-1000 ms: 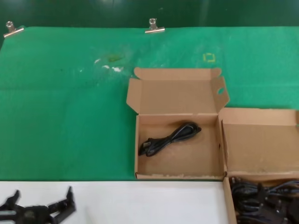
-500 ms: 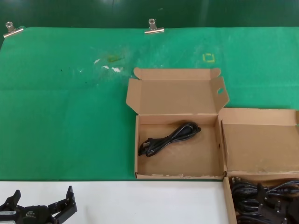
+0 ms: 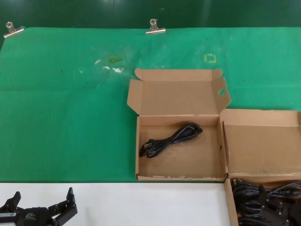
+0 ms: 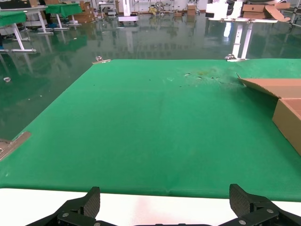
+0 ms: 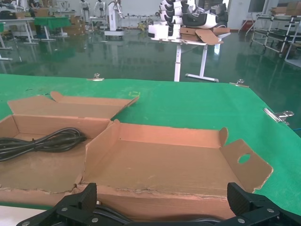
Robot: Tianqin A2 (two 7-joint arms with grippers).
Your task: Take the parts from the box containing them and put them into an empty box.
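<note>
Nothing moved in the last half-second. Left gripper spread wide over bare white table edge; right gripper spread above cords. One cord lies diagonally in the centre box.

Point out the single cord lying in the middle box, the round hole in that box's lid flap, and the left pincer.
Single cord (image 3: 170, 140), head view, middle of the bundle.
Round hole (image 3: 222, 92), head view, right lid flap.
Left pincer (image 3: 42, 202), head view, between the fingertips.

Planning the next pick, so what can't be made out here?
Cords in the right-hand box: head view, cut by the bottom and right edges; count unknown.
Right pincer: right wrist view shows only its open fingertips; head view cannot separate it from the black cords.
Centre box: left wrist view, cut by the edge; inside unseen.
</note>
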